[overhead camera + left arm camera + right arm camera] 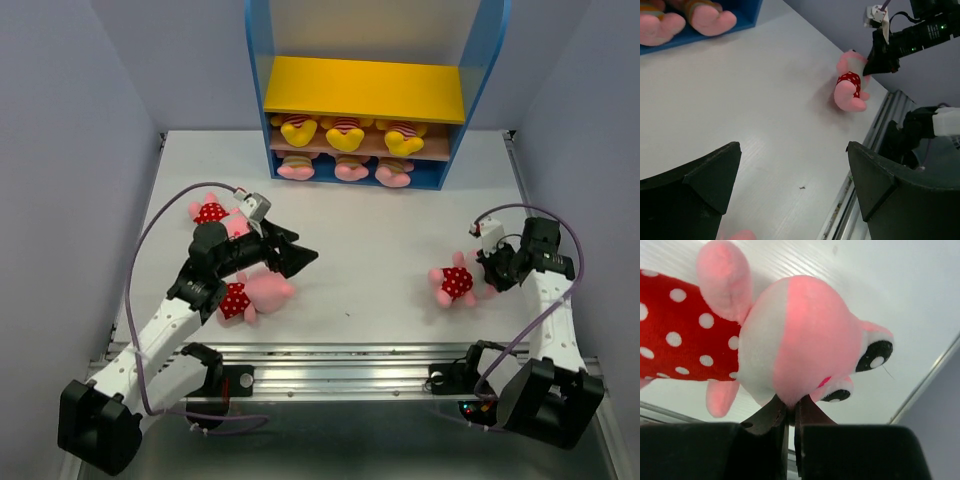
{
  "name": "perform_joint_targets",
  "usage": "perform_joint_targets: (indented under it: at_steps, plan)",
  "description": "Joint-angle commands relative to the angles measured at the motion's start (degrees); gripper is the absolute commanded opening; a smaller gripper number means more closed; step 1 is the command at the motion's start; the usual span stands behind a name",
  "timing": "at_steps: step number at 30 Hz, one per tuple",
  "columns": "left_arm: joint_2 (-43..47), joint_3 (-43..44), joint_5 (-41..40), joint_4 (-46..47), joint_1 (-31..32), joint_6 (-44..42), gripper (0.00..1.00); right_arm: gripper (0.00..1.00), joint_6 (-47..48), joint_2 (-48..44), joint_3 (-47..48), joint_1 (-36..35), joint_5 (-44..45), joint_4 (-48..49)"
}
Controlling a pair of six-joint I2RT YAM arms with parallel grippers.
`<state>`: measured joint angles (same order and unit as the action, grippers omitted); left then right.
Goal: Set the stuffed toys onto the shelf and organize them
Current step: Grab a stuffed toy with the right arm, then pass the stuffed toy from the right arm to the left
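The shelf (262, 90) stands at the back, with three yellow bears (346, 134) on its brown middle board and three pink pigs in tan-striped shirts (352, 169) on its blue base. Three pigs in red dotted outfits lie on the table. My right gripper (489, 271) is shut on the head of the right one (455, 284), pinching the plush (790, 335) between its fingertips (775, 412). My left gripper (299, 251) is open and empty above bare table (792, 150). A second dotted pig (255, 294) lies just beside the left arm, and a third (211, 212) behind it.
The table's metal front rail (340, 365) runs along the near edge. Grey walls close in the left, right and back. In the left wrist view the right-hand pig (850, 85) and the right gripper (882, 56) show at the far side, near the rail (875, 130).
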<state>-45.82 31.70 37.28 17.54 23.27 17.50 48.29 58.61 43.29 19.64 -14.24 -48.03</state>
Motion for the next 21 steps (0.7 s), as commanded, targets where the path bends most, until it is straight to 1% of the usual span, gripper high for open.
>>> perform_joint_targets:
  at_steps: [1, 2, 3, 4, 5, 6, 9, 11, 12, 14, 16, 18, 19, 21]
  plan:
    - [-4.4, 0.3, 5.5, 8.2, 3.3, 6.4, 0.99, 0.01, 6.5, -3.8, 4.3, 0.0, -16.7, -5.0]
    - [-5.1, 0.5, 4.1, 8.2, 4.6, 6.7, 0.99, 0.01, 8.5, -4.2, 5.7, 0.0, -18.8, -6.0]
    - [-6.5, 0.8, 2.8, 8.2, 7.9, 6.8, 0.99, 0.01, 9.2, -4.1, 6.5, 0.0, -22.7, -7.5]
    - [-7.2, 1.4, -0.8, 8.3, 9.8, 6.7, 0.99, 0.01, 9.4, -3.9, 7.1, 0.0, -24.4, -8.0]
    - [-8.0, 1.9, -2.5, 8.3, 11.8, 6.6, 0.99, 0.01, 10.1, -3.6, 7.9, 0.0, -26.3, -9.0]
    - [-8.9, 2.4, -3.9, 8.6, 15.2, 6.5, 0.99, 0.01, 11.2, -3.0, 9.2, 0.0, -29.2, -9.8]
    - [-15.2, 5.2, -8.4, 8.7, 19.9, 6.4, 0.99, 0.01, 12.6, -2.2, 10.8, -1.2, -32.2, -11.5]
    - [-18.0, 8.0, -11.1, 8.7, 23.6, 5.7, 0.99, 0.01, 13.3, -2.4, 10.8, -2.3, -32.6, -11.6]
    - [-20.6, 9.1, -11.8, 8.4, 24.8, 5.5, 0.99, 0.01, 13.7, -2.5, 10.4, -3.7, -32.4, -11.6]
    - [-23.2, 12.5, -13.8, 7.2, 27.5, 4.9, 0.99, 0.01, 13.5, -3.2, 9.9, -5.5, -31.5, -10.8]
    - [-26.8, 15.2, -14.8, 5.7, 29.0, 4.4, 0.99, 0.01, 13.1, -3.8, 9.1, -8.6, -29.2, -9.9]
    - [-29.1, 19.4, -16.1, 3.2, 31.0, 4.1, 0.99, 0.01, 12.2, -4.4, 8.4, -10.8, -27.3, -8.9]
    - [-31.3, 22.0, -17.1, 2.3, 31.6, 4.0, 0.99, 0.01, 11.7, -4.6, 7.4, -13.0, -25.0, -7.5]
    - [-33.3, 24.3, -18.4, -0.2, 33.4, 4.4, 0.99, 0.01, 10.3, -5.6, 6.5, -14.8, -22.6, -6.1]
